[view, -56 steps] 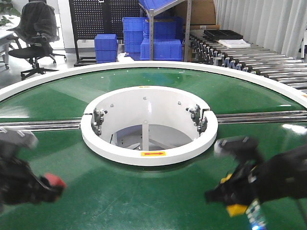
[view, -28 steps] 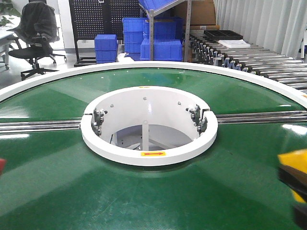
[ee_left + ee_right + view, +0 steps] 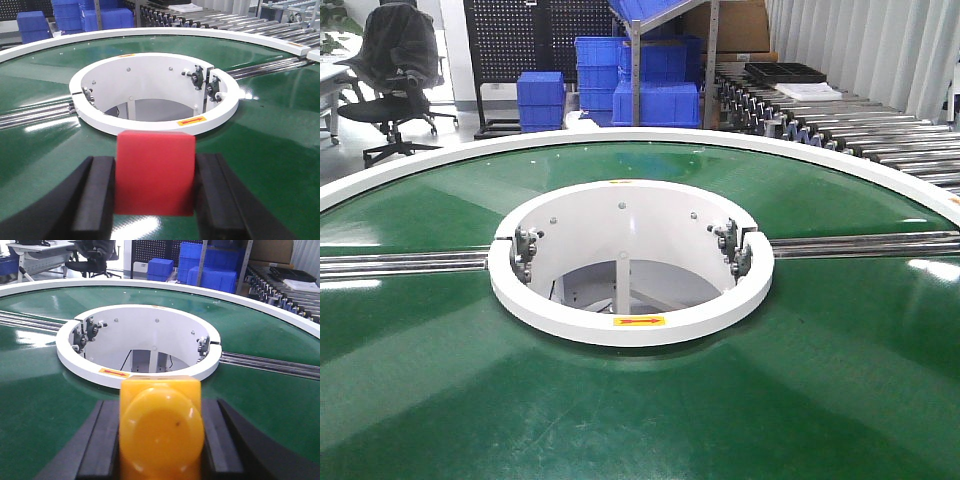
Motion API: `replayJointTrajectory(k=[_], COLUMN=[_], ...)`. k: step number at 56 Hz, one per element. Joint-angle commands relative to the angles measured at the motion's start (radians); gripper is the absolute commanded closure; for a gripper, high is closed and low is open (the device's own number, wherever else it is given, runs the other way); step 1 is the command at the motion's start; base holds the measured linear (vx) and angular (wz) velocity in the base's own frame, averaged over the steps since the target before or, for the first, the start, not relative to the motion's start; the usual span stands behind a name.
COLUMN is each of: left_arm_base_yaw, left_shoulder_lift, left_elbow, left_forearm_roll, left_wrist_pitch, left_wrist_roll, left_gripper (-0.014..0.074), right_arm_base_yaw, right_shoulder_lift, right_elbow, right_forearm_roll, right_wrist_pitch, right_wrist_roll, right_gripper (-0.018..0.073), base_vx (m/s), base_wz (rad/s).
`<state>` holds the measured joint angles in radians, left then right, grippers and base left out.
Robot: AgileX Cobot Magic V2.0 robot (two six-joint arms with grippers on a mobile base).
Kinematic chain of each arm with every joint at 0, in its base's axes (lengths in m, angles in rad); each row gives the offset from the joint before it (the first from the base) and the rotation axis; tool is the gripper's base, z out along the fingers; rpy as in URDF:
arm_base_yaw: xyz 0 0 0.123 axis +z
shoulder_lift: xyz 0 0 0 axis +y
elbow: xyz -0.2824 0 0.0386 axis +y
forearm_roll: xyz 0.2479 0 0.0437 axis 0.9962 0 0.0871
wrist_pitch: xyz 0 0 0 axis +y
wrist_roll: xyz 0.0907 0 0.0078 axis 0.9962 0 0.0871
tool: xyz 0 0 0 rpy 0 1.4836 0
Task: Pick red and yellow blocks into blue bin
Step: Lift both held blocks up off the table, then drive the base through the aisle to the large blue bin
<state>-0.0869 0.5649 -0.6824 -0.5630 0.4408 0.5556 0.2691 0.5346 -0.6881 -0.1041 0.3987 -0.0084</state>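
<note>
Left gripper (image 3: 154, 197): jaws pinch red block (image 3: 155, 165). Right gripper (image 3: 160, 445): jaws pinch yellow block (image 3: 161, 415), stud facing camera. Both over green table (image 3: 40, 400), facing white ring (image 3: 85, 371).

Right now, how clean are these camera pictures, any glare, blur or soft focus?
Front view: sharp throughout, with pale glare streaks across the green belt. Left wrist view: the red block sits close to the lens and looks soft-edged; the white ring behind is crisper. Right wrist view: the yellow block is likewise slightly blurred.
</note>
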Motion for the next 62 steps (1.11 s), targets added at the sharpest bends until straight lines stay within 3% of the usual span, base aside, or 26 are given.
replayJointTrajectory(k=[1,39,62], left_arm_base_yaw=[0.000,0.000,0.000], left_shoulder_lift=[-0.001,-0.001,0.003], left_elbow=[-0.024,-0.024,-0.024], left_forearm_roll=[-0.026,-0.026,-0.026], left_wrist_pitch=[-0.080,-0.080,-0.080], left_wrist_roll=[-0.009,-0.009,-0.009], left_gripper=[0.0597,0.0596,0.0596], right_arm_base_yaw=[0.000,0.000,0.000], right_shoulder_lift=[0.002,0.002,0.002], right_elbow=[-0.030,-0.030,-0.030], right_forearm_roll=[-0.017,-0.017,-0.017], right_wrist_pitch=[-0.083,-0.083,-0.083], right_wrist_roll=[-0.008,-0.008,-0.008], right_gripper=[0.0570,0.0570,0.0570], base_vx=[0.00,0.00,-0.08], base_wz=[0.00,0.01,0.27])
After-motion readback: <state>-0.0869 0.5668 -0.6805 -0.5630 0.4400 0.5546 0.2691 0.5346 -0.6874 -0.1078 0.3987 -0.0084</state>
